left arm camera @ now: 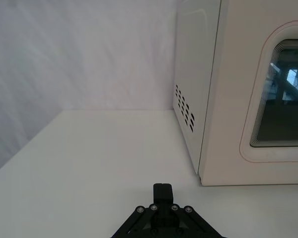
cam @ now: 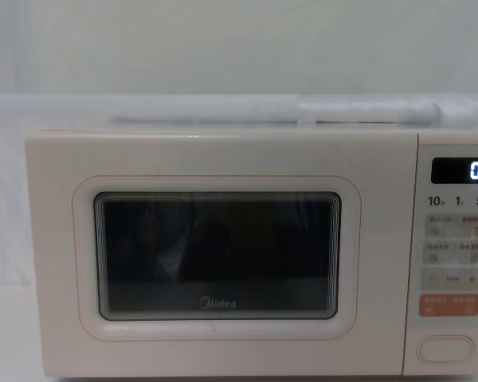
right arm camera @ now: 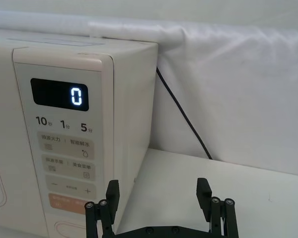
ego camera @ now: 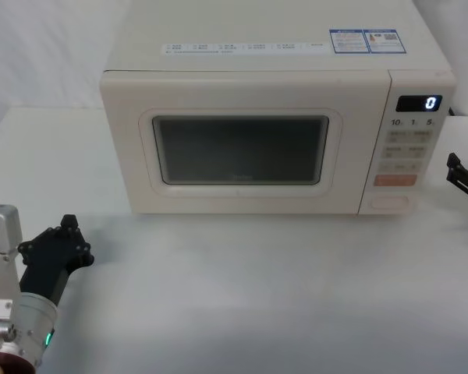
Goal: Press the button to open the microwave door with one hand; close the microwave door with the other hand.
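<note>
Microwave door (ego camera: pixel 242 148) shut, button (ego camera: pixel 391 203) at panel's bottom. Right end effector (right arm camera: pixel 159 194) spread wide, beside panel; best narrow fingers, press button squarely. Left end effector (ego camera: pixel 56 248) low on desk (ego camera: pixel 257 296), state unclear.

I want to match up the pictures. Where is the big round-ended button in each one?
Head view: the button sits at the bottom of the control panel, on the microwave's right.
Chest view: lower right corner, under the orange keys.
Right wrist view: just its top edge at the bottom, beside the open right gripper.
Left wrist view: not in it.
Shared landmark: the display reading 0.
</note>
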You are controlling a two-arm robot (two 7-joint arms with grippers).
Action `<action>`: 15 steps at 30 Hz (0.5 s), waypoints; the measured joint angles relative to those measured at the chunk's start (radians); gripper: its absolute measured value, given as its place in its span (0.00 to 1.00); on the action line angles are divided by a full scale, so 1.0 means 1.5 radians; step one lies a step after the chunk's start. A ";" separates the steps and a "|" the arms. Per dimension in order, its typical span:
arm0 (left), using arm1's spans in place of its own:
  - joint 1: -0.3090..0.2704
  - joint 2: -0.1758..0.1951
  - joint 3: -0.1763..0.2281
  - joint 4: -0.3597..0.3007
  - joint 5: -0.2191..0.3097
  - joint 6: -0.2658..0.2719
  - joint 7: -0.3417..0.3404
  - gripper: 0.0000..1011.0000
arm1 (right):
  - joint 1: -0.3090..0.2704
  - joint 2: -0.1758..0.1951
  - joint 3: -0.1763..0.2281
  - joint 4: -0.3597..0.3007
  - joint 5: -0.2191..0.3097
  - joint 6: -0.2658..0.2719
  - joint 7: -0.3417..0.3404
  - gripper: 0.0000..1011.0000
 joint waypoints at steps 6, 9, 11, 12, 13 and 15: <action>-0.005 -0.003 0.001 0.003 -0.001 0.002 0.002 0.00 | 0.000 0.000 0.000 0.000 0.000 0.000 0.000 0.99; -0.009 -0.003 0.004 0.003 0.004 0.002 0.004 0.00 | 0.000 0.000 0.000 0.000 0.000 0.000 0.000 0.99; -0.010 -0.003 0.004 0.003 0.006 0.002 0.004 0.00 | 0.000 0.000 0.000 0.000 0.000 0.000 0.000 0.99; -0.011 -0.003 0.004 0.003 0.007 0.002 0.004 0.00 | 0.000 0.000 0.000 0.000 0.000 0.000 0.000 0.99; -0.012 -0.003 0.005 0.003 0.007 0.002 0.004 0.00 | 0.000 0.000 0.000 0.000 0.000 0.000 0.000 0.99; -0.014 -0.003 0.005 0.001 0.009 0.002 0.004 0.00 | 0.000 0.000 0.000 0.000 0.000 0.000 0.000 0.99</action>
